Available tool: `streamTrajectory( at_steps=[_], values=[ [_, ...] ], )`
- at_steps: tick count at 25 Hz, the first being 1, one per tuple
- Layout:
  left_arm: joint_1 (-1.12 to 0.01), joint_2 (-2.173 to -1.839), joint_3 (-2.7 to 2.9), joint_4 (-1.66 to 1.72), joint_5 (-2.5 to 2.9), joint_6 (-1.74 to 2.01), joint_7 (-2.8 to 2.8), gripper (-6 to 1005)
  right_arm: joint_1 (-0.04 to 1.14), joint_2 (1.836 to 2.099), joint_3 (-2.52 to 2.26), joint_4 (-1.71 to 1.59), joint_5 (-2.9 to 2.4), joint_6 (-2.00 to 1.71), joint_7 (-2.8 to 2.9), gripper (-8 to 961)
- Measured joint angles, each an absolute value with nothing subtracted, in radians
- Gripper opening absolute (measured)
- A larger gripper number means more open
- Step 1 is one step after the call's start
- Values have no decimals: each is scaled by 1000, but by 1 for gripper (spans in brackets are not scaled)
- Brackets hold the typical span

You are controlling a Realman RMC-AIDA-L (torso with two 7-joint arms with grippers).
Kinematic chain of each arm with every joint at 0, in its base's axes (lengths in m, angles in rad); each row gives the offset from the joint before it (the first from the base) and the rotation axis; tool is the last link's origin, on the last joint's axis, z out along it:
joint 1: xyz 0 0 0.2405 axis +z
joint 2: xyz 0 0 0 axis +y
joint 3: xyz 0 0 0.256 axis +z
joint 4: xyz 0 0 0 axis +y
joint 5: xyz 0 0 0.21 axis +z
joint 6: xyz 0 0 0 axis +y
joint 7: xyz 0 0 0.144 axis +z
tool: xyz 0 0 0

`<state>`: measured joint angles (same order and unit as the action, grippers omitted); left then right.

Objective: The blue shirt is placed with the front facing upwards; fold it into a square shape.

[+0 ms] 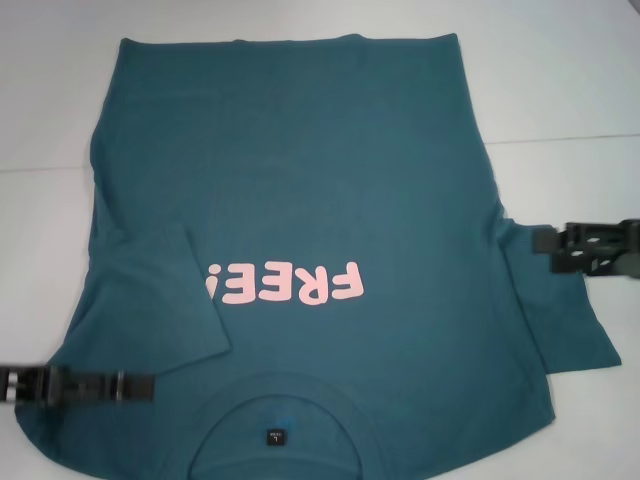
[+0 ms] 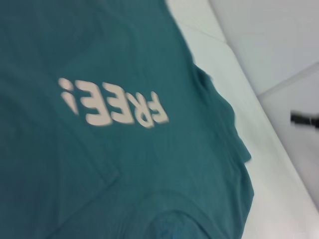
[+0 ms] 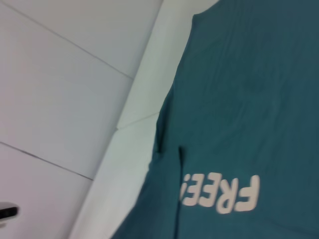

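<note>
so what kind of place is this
Probably a lab or test bench, not a home: a plain white table holds only one shirt spread flat, with the left gripper and right gripper at its sides.

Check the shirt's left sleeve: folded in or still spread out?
Folded in. On the blue shirt, the left sleeve lies over the chest, its edge reaching the pink lettering; the right sleeve still lies spread outward.

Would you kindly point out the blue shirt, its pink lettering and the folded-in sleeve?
blue shirt (image 1: 300, 150), head view, on the plain chest cloth.
pink lettering (image 1: 285, 283), head view, on the middle letters.
folded-in sleeve (image 1: 150, 300), head view, on the sleeve's flat panel at the robot's left.
</note>
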<state>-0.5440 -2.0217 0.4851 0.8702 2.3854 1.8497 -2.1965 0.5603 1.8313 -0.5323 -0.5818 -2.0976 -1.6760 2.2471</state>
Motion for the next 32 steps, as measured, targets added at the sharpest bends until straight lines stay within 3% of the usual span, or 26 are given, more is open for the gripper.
streamTrajectory(
  at_steps=[6, 11, 25, 32],
  values=[
    [-488, -2047, 472, 858, 2370, 1826, -2117, 949, 528, 1798, -519, -738, -2171, -1715, 2347, 945],
    [-486, -2048, 445, 858, 2330, 1836, -2138, 949, 512, 1792, -475, -833, -2261, -1726, 2459, 944],
    [-487, -2048, 420, 852, 2229, 1828, -2144, 949, 554, 1811, -443, -620, -2359, -1382, 2490, 944],
    [-483, -2052, 416, 851, 2219, 1826, -2144, 949, 610, 1838, -501, -567, -2363, -1250, 2481, 945]
  ],
)
